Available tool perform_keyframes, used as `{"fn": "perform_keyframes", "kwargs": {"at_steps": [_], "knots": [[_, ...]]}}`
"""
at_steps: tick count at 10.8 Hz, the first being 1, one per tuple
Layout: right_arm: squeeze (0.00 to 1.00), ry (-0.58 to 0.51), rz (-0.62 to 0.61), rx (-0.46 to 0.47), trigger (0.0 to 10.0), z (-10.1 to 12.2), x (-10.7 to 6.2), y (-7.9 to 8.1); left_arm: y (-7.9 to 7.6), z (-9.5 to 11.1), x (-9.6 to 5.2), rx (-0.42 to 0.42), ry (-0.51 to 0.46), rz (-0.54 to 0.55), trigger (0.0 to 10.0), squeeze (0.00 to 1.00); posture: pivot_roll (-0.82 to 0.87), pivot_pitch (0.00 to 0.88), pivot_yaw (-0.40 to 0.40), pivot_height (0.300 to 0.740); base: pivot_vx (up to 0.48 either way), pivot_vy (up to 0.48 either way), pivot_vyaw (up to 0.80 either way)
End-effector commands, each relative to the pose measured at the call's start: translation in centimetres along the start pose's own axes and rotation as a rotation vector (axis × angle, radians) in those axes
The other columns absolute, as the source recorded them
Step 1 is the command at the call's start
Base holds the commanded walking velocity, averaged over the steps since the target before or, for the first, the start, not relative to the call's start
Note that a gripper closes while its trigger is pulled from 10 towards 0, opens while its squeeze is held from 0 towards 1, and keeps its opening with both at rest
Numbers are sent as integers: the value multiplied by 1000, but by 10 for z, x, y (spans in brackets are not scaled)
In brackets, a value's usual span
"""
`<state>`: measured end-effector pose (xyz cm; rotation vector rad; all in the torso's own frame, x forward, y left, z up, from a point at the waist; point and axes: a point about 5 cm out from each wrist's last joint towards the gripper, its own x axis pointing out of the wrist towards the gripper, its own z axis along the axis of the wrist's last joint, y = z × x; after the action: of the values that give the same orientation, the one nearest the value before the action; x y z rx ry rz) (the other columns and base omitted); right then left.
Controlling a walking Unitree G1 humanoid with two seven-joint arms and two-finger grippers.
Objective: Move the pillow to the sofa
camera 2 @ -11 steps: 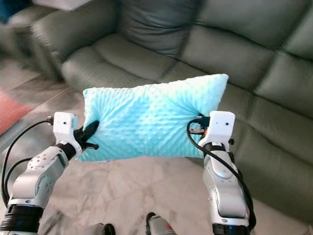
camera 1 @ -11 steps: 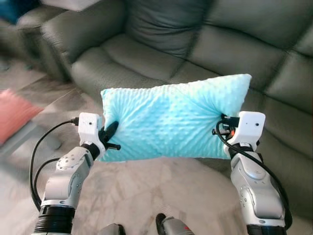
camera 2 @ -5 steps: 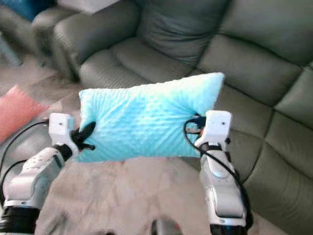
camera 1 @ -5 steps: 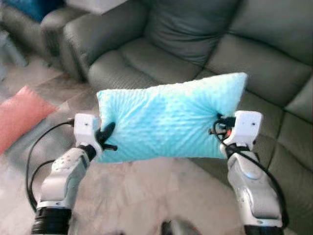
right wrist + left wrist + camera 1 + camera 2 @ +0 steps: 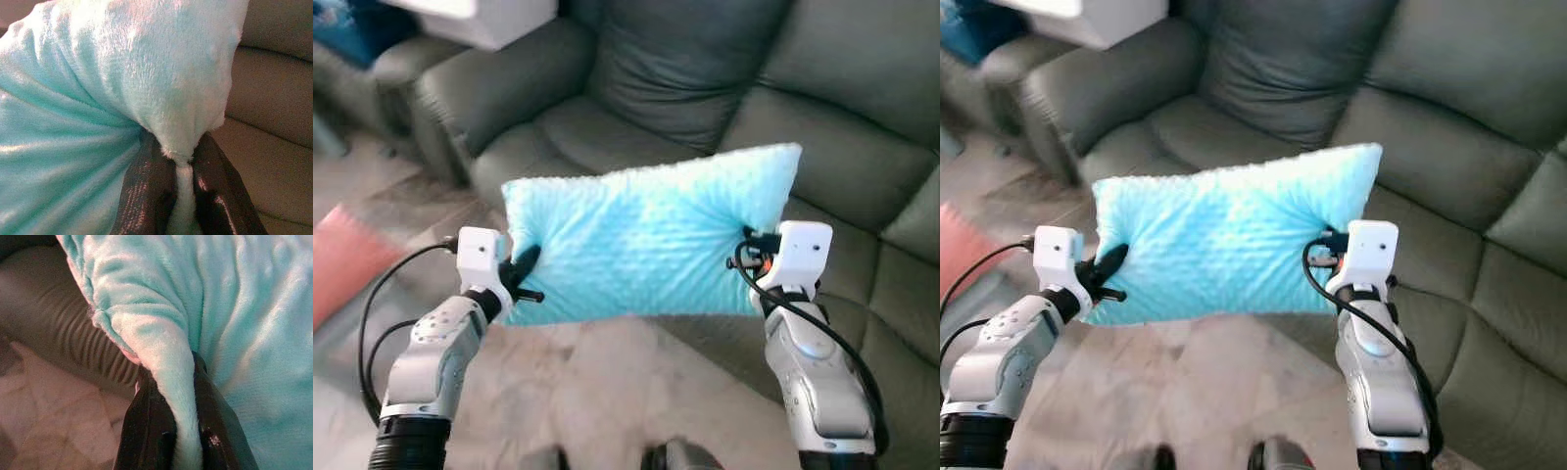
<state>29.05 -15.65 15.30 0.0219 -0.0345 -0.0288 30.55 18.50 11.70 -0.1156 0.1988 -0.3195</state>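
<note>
Two grippers, left gripper [image 5: 521,276] and right gripper [image 5: 751,257], each pinch an end of the pillow [image 5: 646,240], its long axis level between them, sofa [image 5: 636,137] seat just ahead

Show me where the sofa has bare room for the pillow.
Bare: the seat cushion between the armrest and the dark back cushion; also the seat beyond the right gripper. Both grippers, left too, pinch the pillow in mid-air ahead of the sofa's front edge.
</note>
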Motion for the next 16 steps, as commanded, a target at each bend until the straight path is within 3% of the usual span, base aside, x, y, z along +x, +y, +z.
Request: {"fn": "perform_keyframes", "kwargs": {"at_steps": [1,5,7,11,13,16], "knots": [[0,-1,-48,-14,10000,1,-3,-14,-12,-1,4,2,5,-42,10000,0,-104,220,-55,740,368,0,-788],[0,-1,-43,-14,10000,0,-3,-14,-11,-2,5,0,13,-22,10000,0,-102,218,-57,740,327,0,-788],[0,-1,-37,-17,10000,0,-2,-13,-9,-4,6,-60,23,13,10000,0,-102,216,-58,740,0,0,0],[0,5,-35,-26,10000,0,-1,-13,-9,-5,7,-20,36,16,10000,0,-100,210,-60,740,0,0,0],[0,7,-39,-23,10000,-1,-1,-13,-1,-3,9,8,40,56,10000,0,-100,205,-56,740,0,0,0],[0,17,-41,-19,10000,-3,-1,-12,2,1,11,9,28,69,10000,0,-100,206,-54,740,0,0,-754]]}}
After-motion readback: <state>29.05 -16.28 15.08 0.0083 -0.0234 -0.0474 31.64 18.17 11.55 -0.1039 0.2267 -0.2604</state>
